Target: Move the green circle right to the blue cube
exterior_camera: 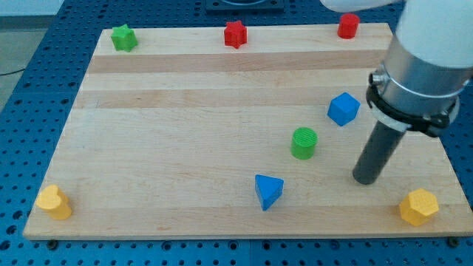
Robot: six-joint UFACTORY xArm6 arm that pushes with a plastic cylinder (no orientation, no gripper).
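The green circle (304,142) stands on the wooden board, right of the middle. The blue cube (344,108) sits up and to the right of it, a short gap apart. My tip (364,179) rests on the board to the right of and below the green circle, below the blue cube, touching neither.
A blue triangle (268,191) lies below the green circle. A green star (124,37), a red star (235,34) and a red cylinder (348,26) line the top edge. Yellow blocks sit at the bottom left (55,202) and bottom right (419,206) corners.
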